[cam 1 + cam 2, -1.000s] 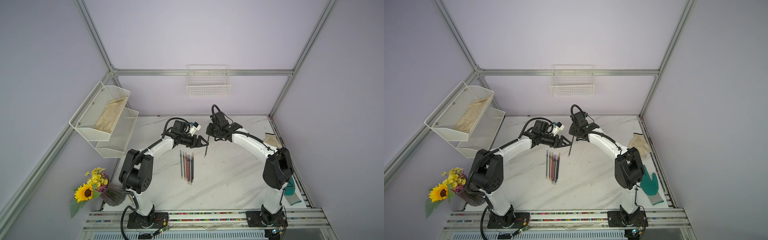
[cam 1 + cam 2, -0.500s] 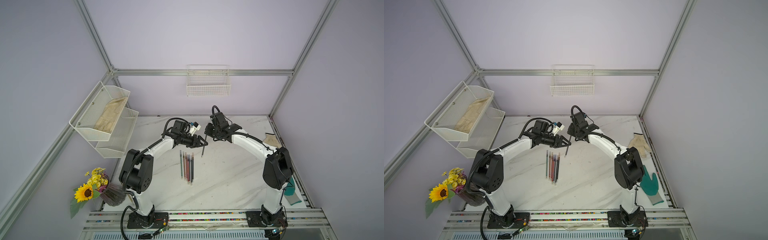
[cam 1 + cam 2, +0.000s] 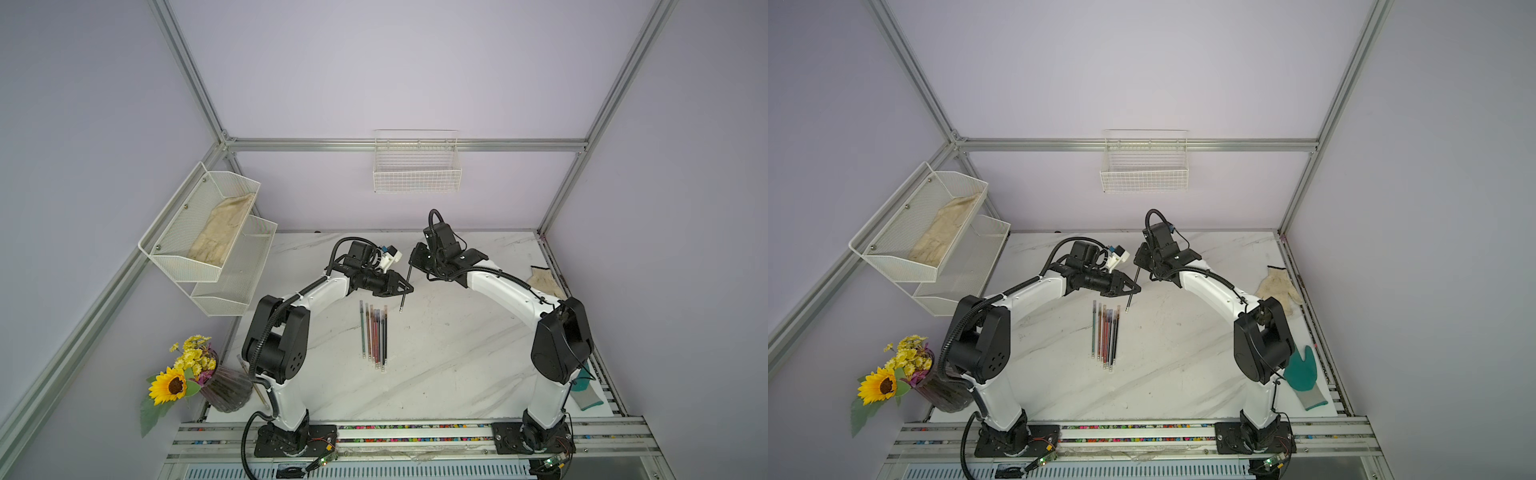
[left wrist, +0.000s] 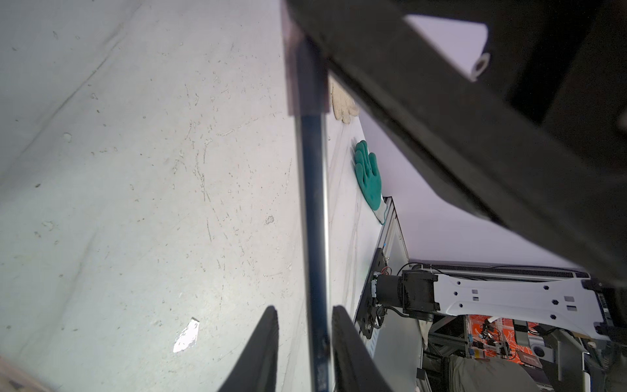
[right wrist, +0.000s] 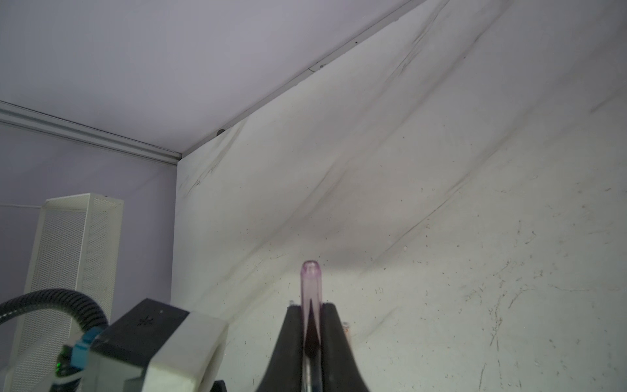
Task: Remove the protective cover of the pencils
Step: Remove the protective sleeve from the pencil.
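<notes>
My right gripper (image 5: 311, 307) is shut on a dark pencil (image 3: 405, 291) at its capped end. The clear pink protective cover (image 5: 310, 281) sticks out past the fingertips. The pencil hangs slanted above the marble table in both top views, also (image 3: 1132, 291). My left gripper (image 3: 409, 287) straddles its shaft (image 4: 315, 203) lower down. One finger (image 4: 342, 332) touches the shaft and a gap remains at the other finger (image 4: 268, 332). Several more pencils (image 3: 375, 336) lie side by side on the table below.
A cream glove (image 3: 1277, 284) and a teal glove (image 3: 1304, 374) lie at the table's right edge. A white mesh shelf rack (image 3: 208, 232) hangs at the left. A wire basket (image 3: 417, 170) is on the back wall, and a sunflower vase (image 3: 220, 382) stands front left.
The right arm has shifted the pencil slightly deeper into the left gripper's jaws. Those jaws have narrowed around the shaft.
</notes>
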